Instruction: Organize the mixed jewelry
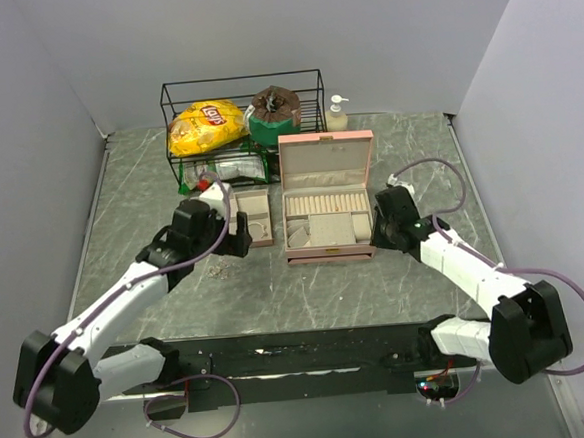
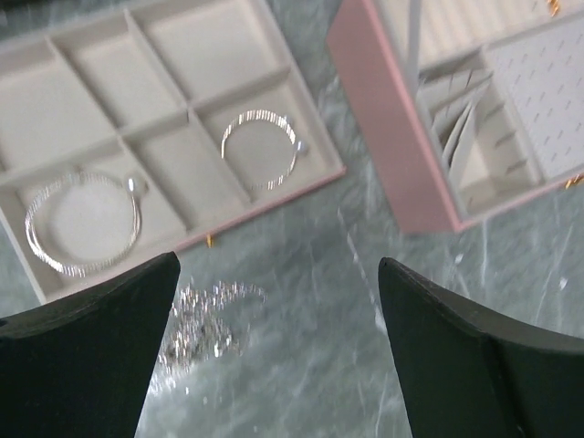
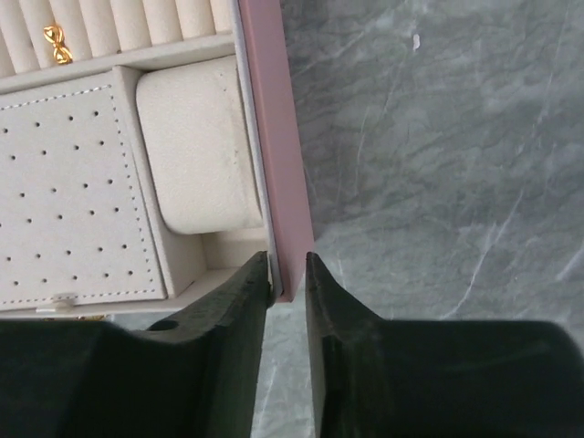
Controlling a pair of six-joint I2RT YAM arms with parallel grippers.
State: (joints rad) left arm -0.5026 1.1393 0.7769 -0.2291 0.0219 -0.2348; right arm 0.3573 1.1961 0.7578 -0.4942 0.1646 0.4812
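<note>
My left gripper (image 2: 278,274) hangs wide open over the tangle of mixed jewelry (image 2: 205,319) on the table (image 2: 301,365), just beside the beige tray (image 2: 109,55). Two hoops (image 2: 260,149) already lie in separate compartments. My right gripper (image 3: 288,274) pinches the pink box (image 3: 274,137) wall. Next, I judge, comes a careful descent to nip one fine piece.

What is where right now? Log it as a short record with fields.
left gripper: fingers wide open, holding nothing, over the table near the silver chain pile
right gripper: fingers clamped on the pink box right wall, at its near corner
beige tray: two silver hoops, each in its own compartment
ring rolls: one gold piece tucked in
left to sort: the chain pile
</note>
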